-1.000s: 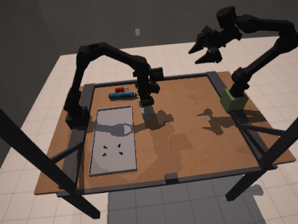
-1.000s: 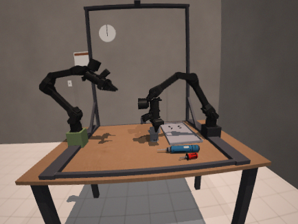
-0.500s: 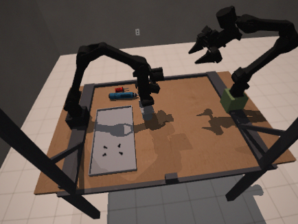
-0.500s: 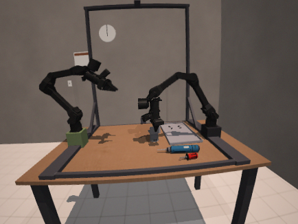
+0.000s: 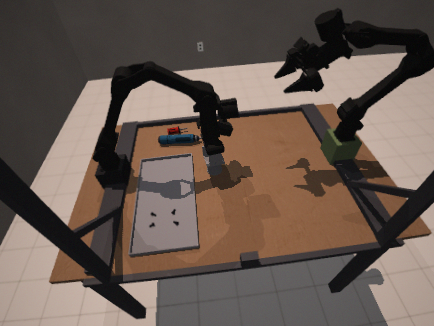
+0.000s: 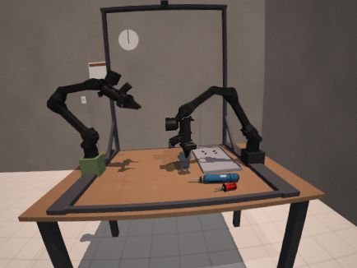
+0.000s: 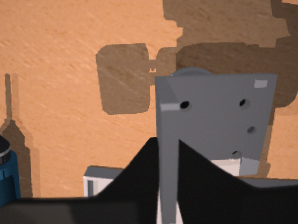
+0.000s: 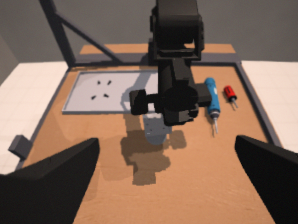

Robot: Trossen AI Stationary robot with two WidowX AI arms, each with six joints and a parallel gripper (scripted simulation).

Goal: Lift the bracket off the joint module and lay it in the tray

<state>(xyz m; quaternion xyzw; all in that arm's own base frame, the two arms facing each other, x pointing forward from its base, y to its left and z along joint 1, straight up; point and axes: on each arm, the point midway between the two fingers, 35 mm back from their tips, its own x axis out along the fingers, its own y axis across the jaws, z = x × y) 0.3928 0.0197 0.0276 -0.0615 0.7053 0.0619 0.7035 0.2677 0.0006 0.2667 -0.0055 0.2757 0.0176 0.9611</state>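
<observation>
The grey bracket point(image 7: 215, 115) sits on the joint module point(image 7: 192, 71), of which only a rounded grey top shows behind it. The pair stands on the table just right of the tray's far end point(image 5: 214, 161) and shows small in the exterior view point(image 6: 183, 158). My left gripper point(image 7: 162, 143) points straight down and is shut on the bracket's thin upright flange; it also shows in the top view point(image 5: 214, 148). The grey tray point(image 5: 165, 202) lies flat beside it. My right gripper point(image 5: 295, 80) is open and empty, high above the table's far right.
A blue screwdriver point(image 5: 177, 139) and a small red tool point(image 5: 175, 130) lie beyond the tray's far end. Several small black screws point(image 5: 165, 218) lie in the tray. A green block point(image 5: 340, 145) holds the right arm's base. A dark rail frames the table.
</observation>
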